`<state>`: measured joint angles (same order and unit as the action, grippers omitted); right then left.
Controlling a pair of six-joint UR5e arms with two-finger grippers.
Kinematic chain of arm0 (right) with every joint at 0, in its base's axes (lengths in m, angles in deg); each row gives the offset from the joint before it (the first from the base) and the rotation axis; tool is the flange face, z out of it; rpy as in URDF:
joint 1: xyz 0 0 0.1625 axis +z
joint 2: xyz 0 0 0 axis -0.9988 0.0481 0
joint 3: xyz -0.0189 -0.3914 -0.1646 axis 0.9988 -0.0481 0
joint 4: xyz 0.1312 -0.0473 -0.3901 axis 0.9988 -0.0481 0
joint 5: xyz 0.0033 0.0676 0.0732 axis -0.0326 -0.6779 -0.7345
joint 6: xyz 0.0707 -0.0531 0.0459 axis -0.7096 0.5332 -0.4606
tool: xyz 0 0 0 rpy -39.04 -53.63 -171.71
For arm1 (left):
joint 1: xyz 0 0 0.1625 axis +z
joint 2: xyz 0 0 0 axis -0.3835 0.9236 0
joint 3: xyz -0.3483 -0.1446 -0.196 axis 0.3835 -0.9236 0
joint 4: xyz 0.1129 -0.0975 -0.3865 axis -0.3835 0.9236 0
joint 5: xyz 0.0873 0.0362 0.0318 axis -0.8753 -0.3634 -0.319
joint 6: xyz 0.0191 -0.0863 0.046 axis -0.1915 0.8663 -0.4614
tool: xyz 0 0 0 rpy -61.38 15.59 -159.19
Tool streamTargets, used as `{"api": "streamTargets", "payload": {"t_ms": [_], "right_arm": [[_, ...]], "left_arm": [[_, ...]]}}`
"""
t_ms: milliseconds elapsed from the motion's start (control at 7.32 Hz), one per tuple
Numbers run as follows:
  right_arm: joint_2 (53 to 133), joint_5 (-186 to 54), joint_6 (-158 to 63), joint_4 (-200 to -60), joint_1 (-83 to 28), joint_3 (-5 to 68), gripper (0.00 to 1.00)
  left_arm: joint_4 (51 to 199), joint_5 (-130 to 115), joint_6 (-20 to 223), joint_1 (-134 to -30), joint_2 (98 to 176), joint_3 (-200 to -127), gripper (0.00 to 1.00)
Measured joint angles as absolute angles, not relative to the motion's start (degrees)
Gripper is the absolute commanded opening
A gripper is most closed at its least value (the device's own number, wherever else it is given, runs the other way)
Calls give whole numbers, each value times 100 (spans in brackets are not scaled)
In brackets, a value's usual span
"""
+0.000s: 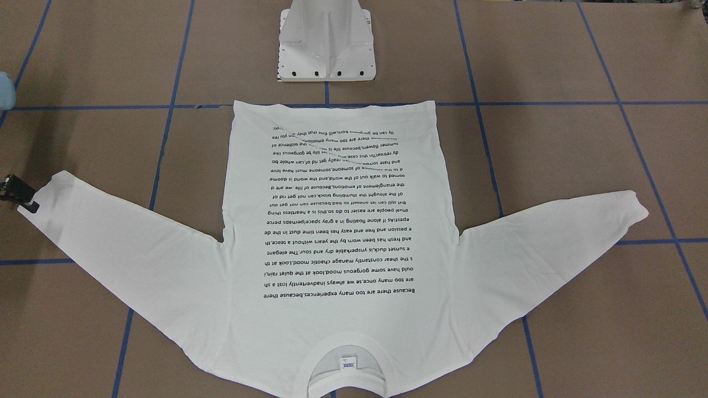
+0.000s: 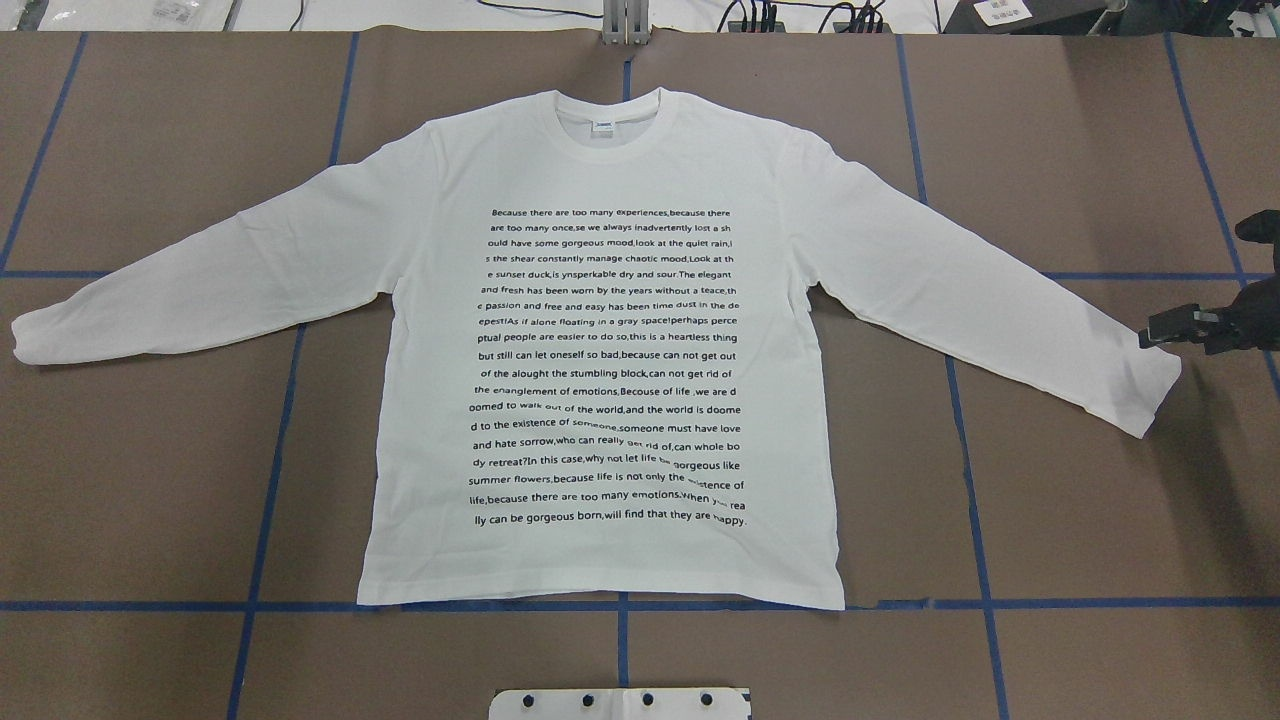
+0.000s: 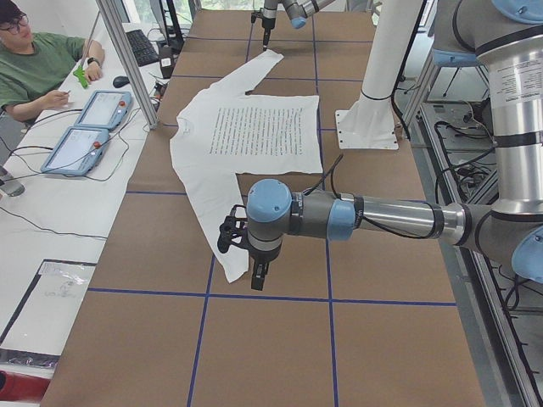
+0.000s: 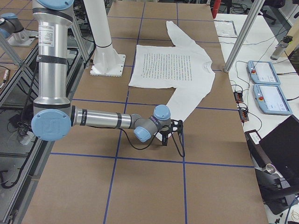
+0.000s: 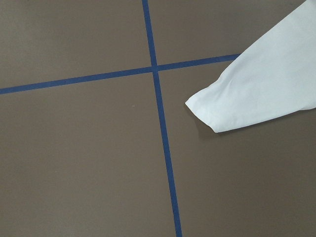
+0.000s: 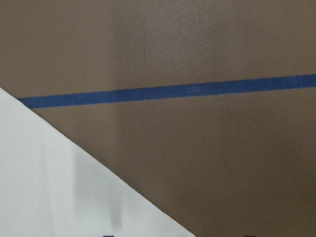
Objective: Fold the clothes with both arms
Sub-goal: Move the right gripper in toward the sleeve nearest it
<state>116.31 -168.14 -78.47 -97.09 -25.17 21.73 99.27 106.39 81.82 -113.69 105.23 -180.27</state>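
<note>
The white long-sleeved T-shirt point(image 2: 600, 350) lies flat on the brown table, printed text up, collar point(image 2: 610, 125) away from the robot, both sleeves spread out. My right gripper point(image 2: 1160, 332) hovers low at the outer end of one sleeve, by its cuff point(image 2: 1150, 400). Its black fingers point(image 1: 32, 207) look apart with nothing held. In the right wrist view a corner of white cloth point(image 6: 59, 187) fills the lower left. My left gripper point(image 3: 254, 275) points down over the other cuff point(image 5: 217, 111). It shows only in the side view, empty, and I cannot tell whether it is open or closed.
The white pedestal base point(image 1: 326, 50) stands just behind the shirt's hem. Blue tape lines point(image 2: 620, 605) grid the table. A seated person point(image 3: 34, 59) and two tablets point(image 3: 85, 127) are at a side desk beyond an aluminium post point(image 3: 127, 59).
</note>
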Motion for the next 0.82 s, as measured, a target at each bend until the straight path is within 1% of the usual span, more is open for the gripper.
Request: {"api": "streamTargets", "payload": {"t_ms": [137,273,410,546,683,819], "right_arm": [[11630,-16815,-7849,-9707,-2573,2125,75],[11630,-16816,-7850,-9705,-2619,2096,68],[11630,-16816,-7850,-9703,-2644,2084,56],[11632,-16818,-7850,-9702,-2659,2083,38],[11640,-16824,-7850,-9702,-2662,2088,28],[11654,-16831,-7850,-9702,-2662,2102,11]], "left_arm": [[9927,10639,8182,-11369,10520,-18023,100],[9925,10639,8182,-11369,10518,-18021,100],[9923,10639,8182,-11369,10514,-18020,100],[9922,10639,8182,-11369,10511,-18014,100],[9922,10639,8182,-11369,10509,-18008,100],[9923,10639,8182,-11369,10508,-18005,100]]}}
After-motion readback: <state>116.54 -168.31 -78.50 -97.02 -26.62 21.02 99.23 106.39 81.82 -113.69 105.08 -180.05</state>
